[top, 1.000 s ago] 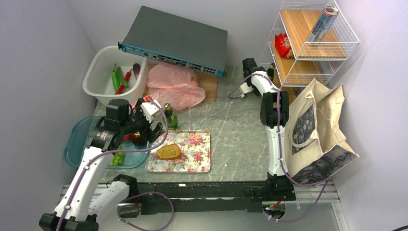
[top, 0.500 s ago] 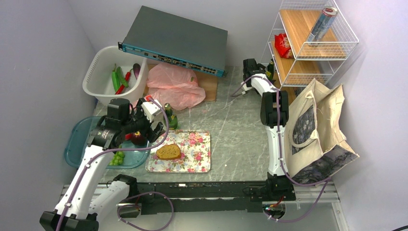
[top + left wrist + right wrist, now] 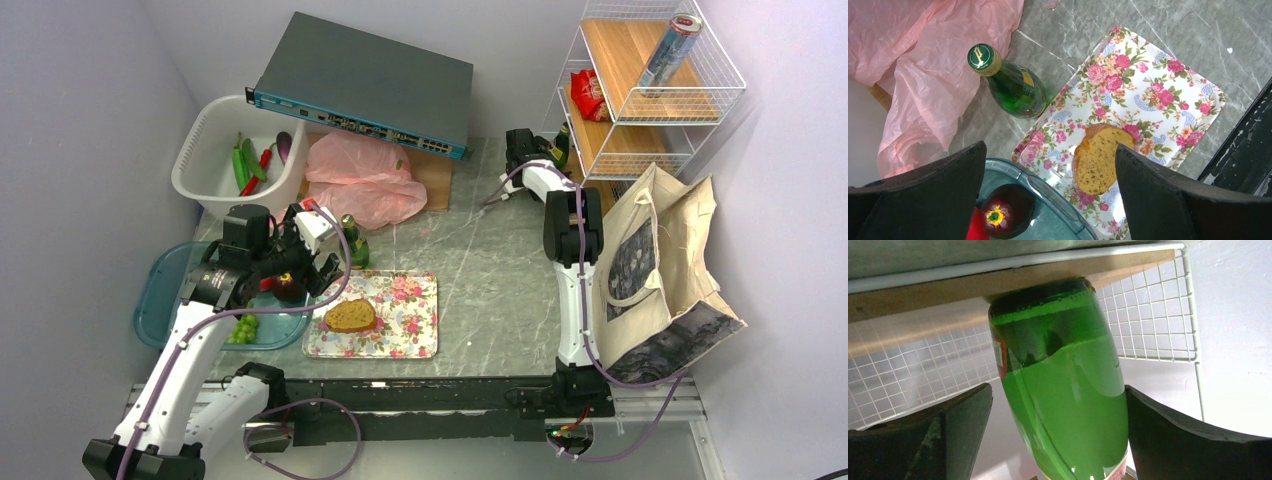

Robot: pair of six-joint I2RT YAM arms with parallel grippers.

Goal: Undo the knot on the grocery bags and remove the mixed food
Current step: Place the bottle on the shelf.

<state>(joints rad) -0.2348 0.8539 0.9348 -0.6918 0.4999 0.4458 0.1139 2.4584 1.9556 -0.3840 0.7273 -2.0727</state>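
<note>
The right gripper (image 3: 1058, 395) was seen at the wire rack (image 3: 1158, 315), its jaws apart on either side of a green bottle (image 3: 1063, 370) on a shelf board. The left gripper (image 3: 1051, 160), jaws wide apart, was poised over a blue dish (image 3: 1058, 210) holding a dark fruit (image 3: 1003, 215), near a second bottle (image 3: 1015, 87) and bread (image 3: 1100, 157) on a floral tray (image 3: 1168, 85). The pink bag (image 3: 362, 178) lay crumpled behind them, its knot not discernible. The tote (image 3: 670, 260) stood at the right.

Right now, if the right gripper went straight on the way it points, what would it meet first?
The green glass bottle: it stands straight ahead, between the open fingers of the right gripper, on the wire rack. How close it is remains unclear.
</note>
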